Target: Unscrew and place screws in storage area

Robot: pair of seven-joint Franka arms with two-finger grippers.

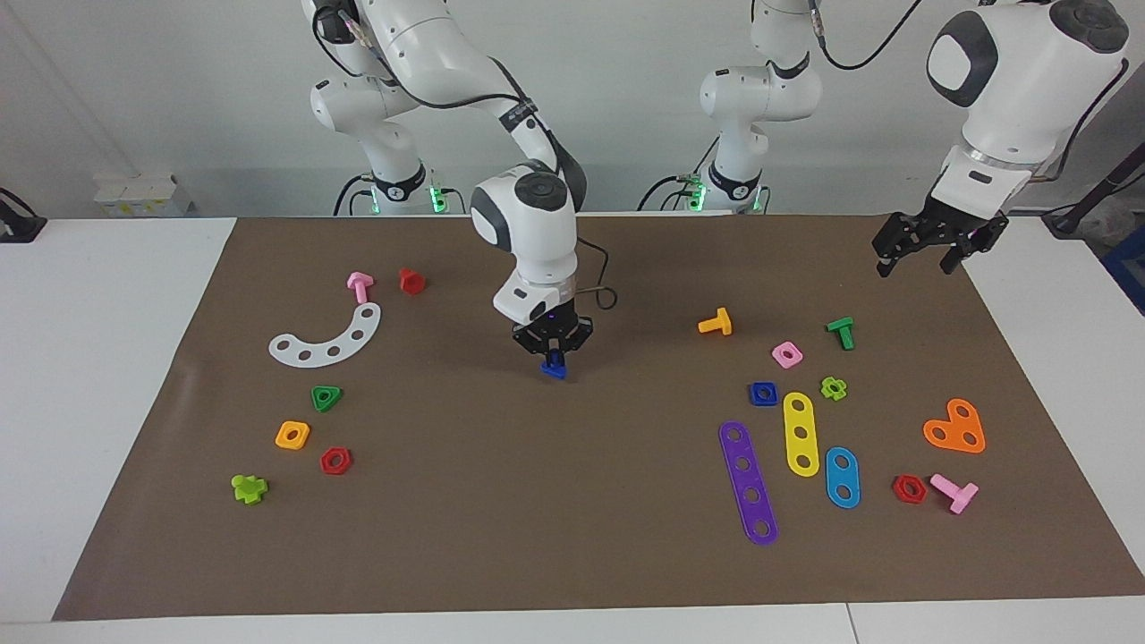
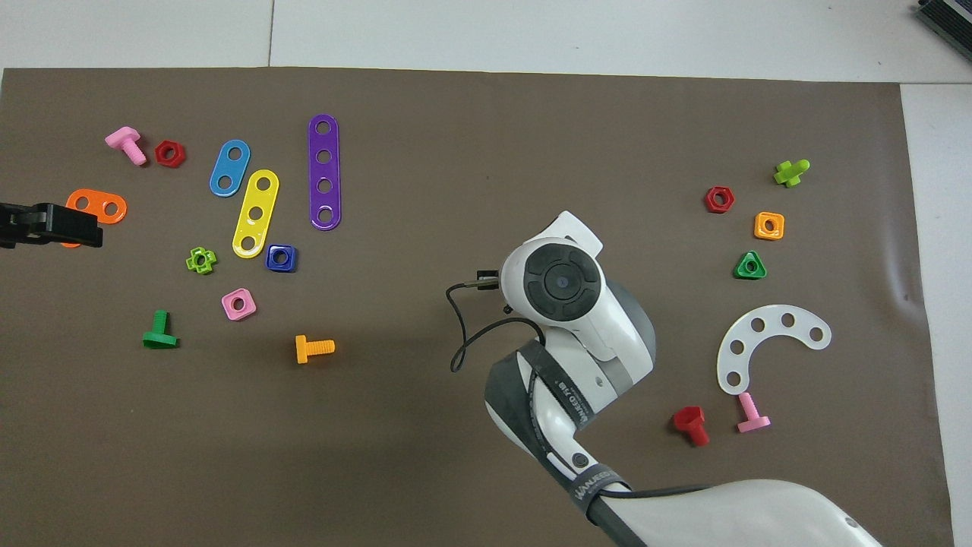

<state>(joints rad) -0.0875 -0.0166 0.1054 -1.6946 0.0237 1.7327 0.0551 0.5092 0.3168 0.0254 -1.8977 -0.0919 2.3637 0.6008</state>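
Blue screw (image 1: 554,365) in right claw (image 1: 554,351)

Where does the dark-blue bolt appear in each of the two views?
Facing view: the bolt hangs mid-mat, held in the right claw.
Overhead view: not visible; the right arm's wrist hides the bolt and the claw.
Shared landmark: the white strip, toward the right arm's end of the mat.
The left claw waits above the mat's edge.
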